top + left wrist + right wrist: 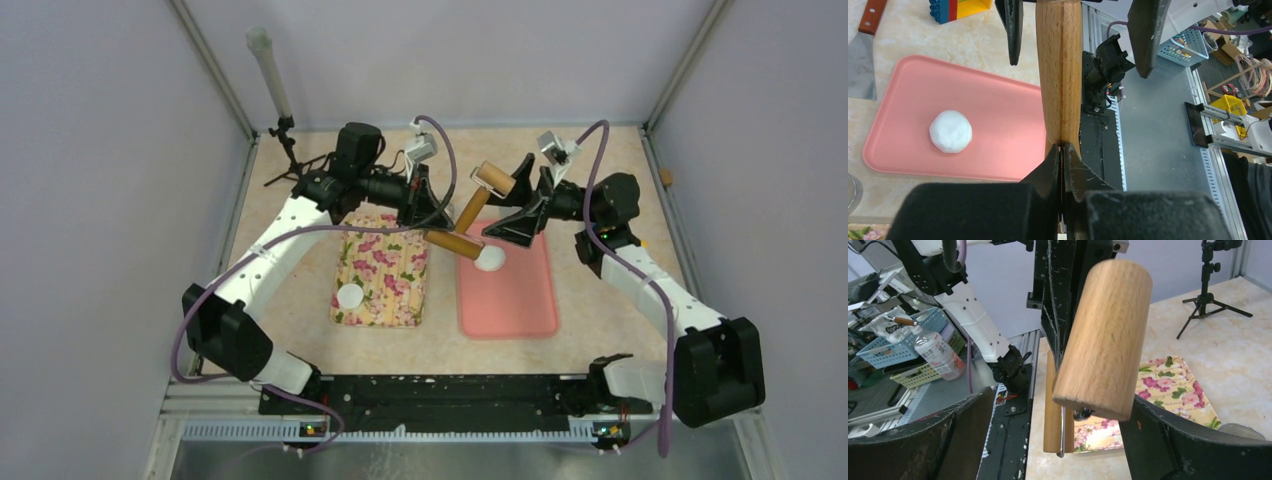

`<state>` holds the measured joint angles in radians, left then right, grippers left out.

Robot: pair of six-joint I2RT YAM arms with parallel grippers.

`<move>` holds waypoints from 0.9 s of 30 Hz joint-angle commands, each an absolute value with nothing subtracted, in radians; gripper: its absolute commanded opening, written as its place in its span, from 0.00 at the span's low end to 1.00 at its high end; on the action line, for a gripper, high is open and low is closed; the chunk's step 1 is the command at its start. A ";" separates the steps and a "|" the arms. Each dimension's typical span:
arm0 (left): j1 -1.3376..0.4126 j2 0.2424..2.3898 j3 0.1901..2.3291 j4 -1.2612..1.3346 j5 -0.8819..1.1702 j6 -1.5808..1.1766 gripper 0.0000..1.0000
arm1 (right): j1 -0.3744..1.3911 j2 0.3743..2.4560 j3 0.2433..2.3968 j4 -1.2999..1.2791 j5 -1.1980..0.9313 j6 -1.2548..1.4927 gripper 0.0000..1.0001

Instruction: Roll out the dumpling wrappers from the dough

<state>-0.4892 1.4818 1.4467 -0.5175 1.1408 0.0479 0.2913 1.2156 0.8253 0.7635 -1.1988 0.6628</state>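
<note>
Left end effector [432,236] grips rolling pin [470,212] between floral mat [385,270] and dough [489,260].

In the left wrist view, the scraper [862,60] and blocks [955,9] are cut off by the edges, and the roller's [1060,70] lower end is hidden between the left fingers [1045,172]. In the right wrist view, the cloth [1173,385] is partly covered by the roller.

No text is legible. The bottle [941,356] label and the packet [890,328] print are too blurred to read.
</note>
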 commanded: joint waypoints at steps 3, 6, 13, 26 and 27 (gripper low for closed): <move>-0.512 1.487 1.441 -0.431 1.182 0.020 0.00 | 0.313 1.242 0.838 0.985 -1.217 0.785 0.86; -0.517 1.492 1.447 -0.430 1.181 0.016 0.00 | 0.327 1.256 0.846 0.958 -1.212 0.762 0.84; -0.538 1.515 1.451 -0.438 1.178 0.021 0.00 | 0.351 1.295 0.869 0.969 -1.211 0.781 0.76; -0.541 1.519 1.454 -0.490 1.152 0.077 0.00 | 0.350 1.300 0.891 0.836 -1.235 0.661 0.00; -0.541 1.517 1.456 -0.492 1.148 0.078 0.00 | 0.349 1.296 0.896 0.785 -1.229 0.623 0.00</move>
<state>-0.5442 1.5337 1.4437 -0.5034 1.1236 0.0467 0.3367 1.3109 0.8288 0.8658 -1.1667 0.7418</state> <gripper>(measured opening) 0.009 0.320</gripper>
